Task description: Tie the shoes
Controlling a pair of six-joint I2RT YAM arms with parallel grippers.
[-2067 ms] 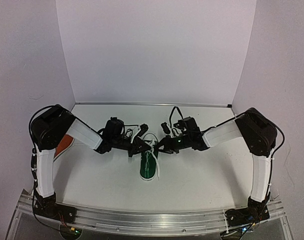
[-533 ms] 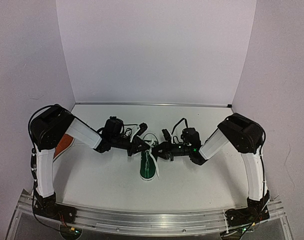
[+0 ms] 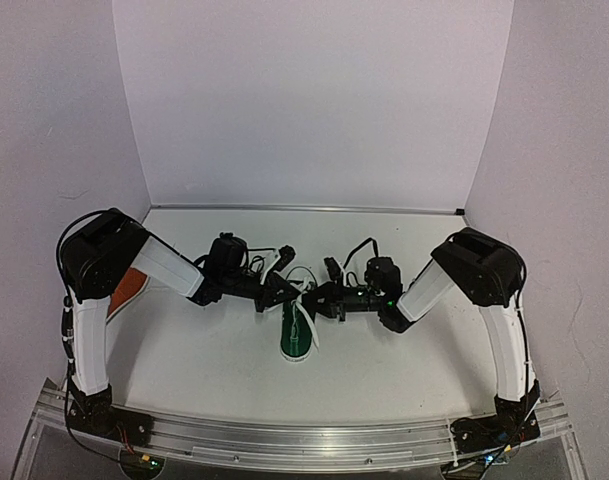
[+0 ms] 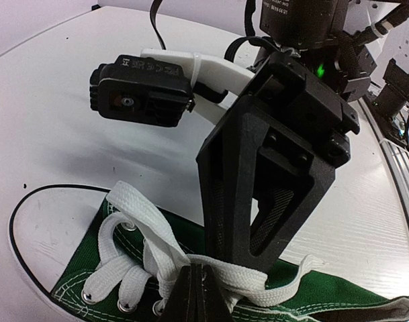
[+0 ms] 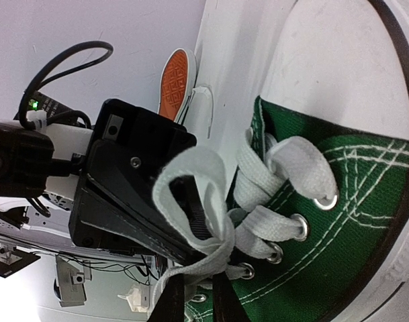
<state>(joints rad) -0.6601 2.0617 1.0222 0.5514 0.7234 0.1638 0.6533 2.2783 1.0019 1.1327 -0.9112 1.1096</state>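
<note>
Best done by drawing lace (image 4: 144, 235) taut, evenly, lest loop slip. Over green shoe (image 3: 296, 338), frame centre: forearms low, tip to tip. Left gripper (image 4: 194, 295) pinched shut on lace; right gripper (image 5: 194, 302) barely parted about it, hold unclear. Orange shoe (image 3: 124, 292) far left.

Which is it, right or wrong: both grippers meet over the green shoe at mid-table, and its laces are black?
Wrong in one respect: the laces are white, not black, as both wrist views show. The left gripper and right gripper do meet over the green shoe at the table's middle.
</note>
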